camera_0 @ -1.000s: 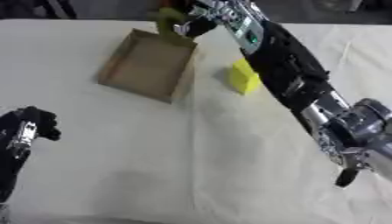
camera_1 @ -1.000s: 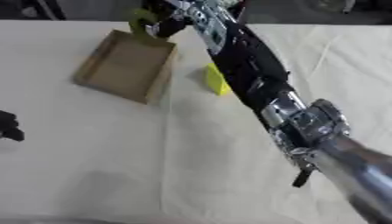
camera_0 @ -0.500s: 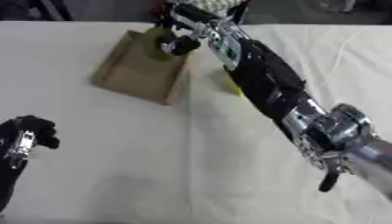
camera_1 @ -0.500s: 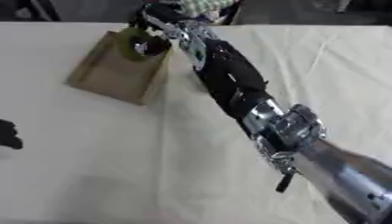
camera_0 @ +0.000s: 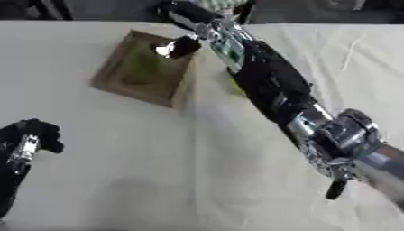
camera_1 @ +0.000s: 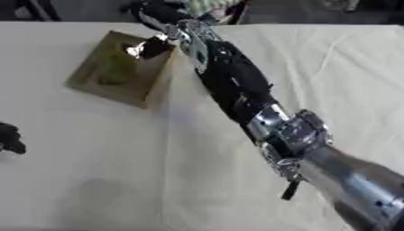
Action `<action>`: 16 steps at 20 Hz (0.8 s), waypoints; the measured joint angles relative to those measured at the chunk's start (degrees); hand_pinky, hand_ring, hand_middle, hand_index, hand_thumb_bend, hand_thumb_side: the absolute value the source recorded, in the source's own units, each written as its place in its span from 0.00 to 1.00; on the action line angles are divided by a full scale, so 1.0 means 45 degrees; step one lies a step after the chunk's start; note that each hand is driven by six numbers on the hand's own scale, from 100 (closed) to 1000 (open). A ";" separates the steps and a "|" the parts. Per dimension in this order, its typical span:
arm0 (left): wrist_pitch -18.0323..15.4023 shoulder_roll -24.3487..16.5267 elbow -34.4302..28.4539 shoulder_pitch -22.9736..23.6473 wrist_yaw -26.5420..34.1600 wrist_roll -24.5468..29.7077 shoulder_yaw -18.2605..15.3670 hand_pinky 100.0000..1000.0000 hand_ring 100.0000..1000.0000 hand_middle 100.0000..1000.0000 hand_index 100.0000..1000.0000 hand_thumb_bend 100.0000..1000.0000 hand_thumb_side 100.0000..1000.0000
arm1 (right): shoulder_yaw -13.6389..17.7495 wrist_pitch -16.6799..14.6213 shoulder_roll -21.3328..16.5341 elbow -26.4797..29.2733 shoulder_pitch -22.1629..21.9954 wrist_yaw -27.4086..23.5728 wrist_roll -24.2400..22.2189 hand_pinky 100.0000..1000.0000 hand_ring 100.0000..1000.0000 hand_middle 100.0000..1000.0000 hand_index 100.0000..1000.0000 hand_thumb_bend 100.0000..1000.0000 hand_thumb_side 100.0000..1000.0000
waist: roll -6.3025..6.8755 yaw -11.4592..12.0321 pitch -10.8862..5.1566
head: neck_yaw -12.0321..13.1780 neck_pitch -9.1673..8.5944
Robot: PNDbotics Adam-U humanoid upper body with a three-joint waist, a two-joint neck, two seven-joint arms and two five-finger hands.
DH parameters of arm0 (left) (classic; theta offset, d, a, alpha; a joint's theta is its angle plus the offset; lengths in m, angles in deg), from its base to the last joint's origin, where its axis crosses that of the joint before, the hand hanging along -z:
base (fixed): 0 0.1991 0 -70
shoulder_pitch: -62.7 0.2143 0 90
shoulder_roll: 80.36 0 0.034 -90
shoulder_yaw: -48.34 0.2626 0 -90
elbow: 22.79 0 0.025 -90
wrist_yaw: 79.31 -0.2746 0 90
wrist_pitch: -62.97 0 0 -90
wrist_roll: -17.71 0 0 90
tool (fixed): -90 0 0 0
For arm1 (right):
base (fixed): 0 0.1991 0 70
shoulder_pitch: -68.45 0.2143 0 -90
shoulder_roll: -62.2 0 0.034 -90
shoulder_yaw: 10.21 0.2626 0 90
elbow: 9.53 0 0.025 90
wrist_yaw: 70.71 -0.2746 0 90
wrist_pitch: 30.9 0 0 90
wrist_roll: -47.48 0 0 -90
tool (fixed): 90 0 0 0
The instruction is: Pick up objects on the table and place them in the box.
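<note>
A shallow brown cardboard box [camera_0: 110, 83] lies at the upper left of the white table. A blurred green object [camera_0: 143, 66] lies inside it. My right hand [camera_0: 184, 46] hovers over the box's far right corner, fingers open and apart from the green object. My right arm [camera_0: 268, 85] runs from the lower right up across the table. It hides most of a yellow block [camera_0: 234, 87], of which only a sliver shows beside the box's right wall. My left hand [camera_0: 30, 137] hovers at the lower left, fingers relaxed, holding nothing.
A white cloth [camera_0: 158, 171] covers the table, with a fold line running down its middle. Dark shapes and a patterned thing [camera_0: 221, 4] stand past the table's far edge.
My right hand carried the green object over the box and let it go; the object now lies inside. The view has also shifted. My left hand stayed in place.
</note>
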 measured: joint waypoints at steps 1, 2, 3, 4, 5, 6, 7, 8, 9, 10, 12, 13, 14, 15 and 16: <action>-0.0001 0.0000 0.0000 0.0001 -0.0001 -0.0005 -0.0003 0.47 0.44 0.44 0.55 0.00 0.67 | -0.0134 0.0001 -0.0114 0.0304 0.0003 -0.0162 0.0053 0.69 0.82 0.88 0.98 0.15 0.42 | 0.0000 -0.0120 0.0000 | 0.0039 -0.0012; 0.0000 -0.0001 0.0001 0.0008 -0.0002 -0.0016 -0.0012 0.47 0.44 0.44 0.55 0.00 0.68 | -0.0273 -0.0011 -0.0261 0.0604 0.0001 -0.0342 0.0050 0.69 0.82 0.88 0.98 0.14 0.42 | 0.0000 -0.0233 0.0000 | 0.0099 -0.0034; 0.0001 -0.0004 0.0001 0.0035 -0.0004 -0.0031 -0.0042 0.48 0.44 0.44 0.55 0.00 0.68 | -0.0430 -0.0062 -0.0421 0.0902 -0.0026 -0.0536 -0.0010 0.69 0.82 0.87 0.98 0.12 0.43 | 0.0000 -0.0367 0.0000 | 0.0162 -0.0037; 0.0001 -0.0013 0.0001 0.0094 -0.0005 -0.0064 -0.0085 0.48 0.44 0.44 0.55 0.00 0.68 | -0.0608 -0.0154 -0.0579 0.1190 -0.0105 -0.0722 -0.0122 0.70 0.82 0.88 0.98 0.08 0.44 | -0.0007 -0.0540 0.0000 | 0.0247 -0.0038; -0.0006 -0.0016 0.0004 0.0128 -0.0018 -0.0093 -0.0114 0.48 0.44 0.44 0.55 0.00 0.68 | -0.0802 -0.0284 -0.0784 0.1455 -0.0242 -0.0929 -0.0274 0.71 0.83 0.88 0.98 0.08 0.44 | -0.0011 -0.0722 0.0000 | 0.0345 -0.0038; -0.0010 -0.0023 0.0004 0.0156 -0.0033 -0.0127 -0.0156 0.48 0.44 0.44 0.55 0.00 0.68 | -0.1022 -0.0441 -0.1004 0.1705 -0.0412 -0.1141 -0.0453 0.73 0.84 0.90 0.99 0.09 0.44 | -0.0013 -0.0902 -0.0002 | 0.0453 -0.0038; -0.0007 -0.0037 0.0004 0.0204 -0.0042 -0.0156 -0.0179 0.48 0.44 0.44 0.55 0.00 0.68 | -0.1271 -0.0612 -0.1244 0.1951 -0.0606 -0.1352 -0.0643 0.73 0.85 0.91 0.99 0.09 0.44 | -0.0014 -0.1059 -0.0003 | 0.0563 -0.0037; -0.0006 -0.0083 0.0006 0.0245 -0.0048 -0.0193 -0.0213 0.48 0.44 0.44 0.55 0.00 0.68 | -0.1540 -0.0799 -0.1495 0.2207 -0.0809 -0.1543 -0.0837 0.75 0.86 0.92 1.00 0.11 0.43 | -0.0019 -0.1185 -0.0004 | 0.0668 -0.0036; -0.0015 -0.0149 0.0007 0.0282 -0.0058 -0.0230 -0.0254 0.48 0.44 0.44 0.55 0.00 0.68 | -0.1819 -0.0988 -0.1756 0.2487 -0.1020 -0.1748 -0.1029 0.77 0.88 0.93 1.00 0.12 0.43 | -0.0033 -0.1320 -0.0010 | 0.0768 -0.0036; -0.0018 -0.0202 0.0009 0.0338 -0.0076 -0.0268 -0.0302 0.48 0.44 0.44 0.55 0.00 0.68 | -0.2099 -0.1187 -0.2024 0.2766 -0.1245 -0.1960 -0.1229 0.78 0.89 0.94 1.00 0.13 0.43 | -0.0050 -0.1460 -0.0016 | 0.0861 -0.0036; -0.0021 -0.0301 0.0013 0.0407 -0.0108 -0.0340 -0.0366 0.48 0.44 0.44 0.55 0.00 0.68 | -0.2526 -0.1591 -0.2617 0.3255 -0.1662 -0.2368 -0.1634 0.80 0.91 0.95 1.00 0.17 0.44 | -0.0061 -0.1636 -0.0025 | 0.1015 -0.0036; -0.0021 -0.0356 0.0014 0.0453 -0.0127 -0.0371 -0.0397 0.48 0.44 0.44 0.55 0.00 0.68 | -0.2670 -0.1797 -0.2904 0.3444 -0.1862 -0.2561 -0.1840 0.81 0.92 0.95 1.00 0.18 0.44 | -0.0062 -0.1707 -0.0032 | 0.1072 -0.0036; -0.0022 -0.0379 0.0016 0.0477 -0.0142 -0.0400 -0.0417 0.48 0.44 0.44 0.55 0.00 0.68 | -0.2773 -0.2005 -0.3197 0.3609 -0.2073 -0.2726 -0.2049 0.82 0.93 0.96 1.00 0.19 0.45 | -0.0069 -0.1773 -0.0046 | 0.1125 -0.0036; -0.0023 -0.0413 0.0018 0.0500 -0.0147 -0.0427 -0.0435 0.48 0.44 0.44 0.55 0.00 0.68 | -0.2836 -0.2216 -0.3491 0.3746 -0.2265 -0.2851 -0.2260 0.83 0.93 0.96 1.00 0.20 0.46 | -0.0073 -0.1829 -0.0058 | 0.1163 -0.0037; -0.0025 -0.0453 0.0021 0.0528 -0.0150 -0.0440 -0.0458 0.48 0.44 0.44 0.55 0.00 0.68 | -0.2873 -0.2426 -0.3755 0.3861 -0.2436 -0.2933 -0.2474 0.83 0.93 0.96 1.00 0.20 0.46 | -0.0073 -0.1869 -0.0066 | 0.1186 -0.0038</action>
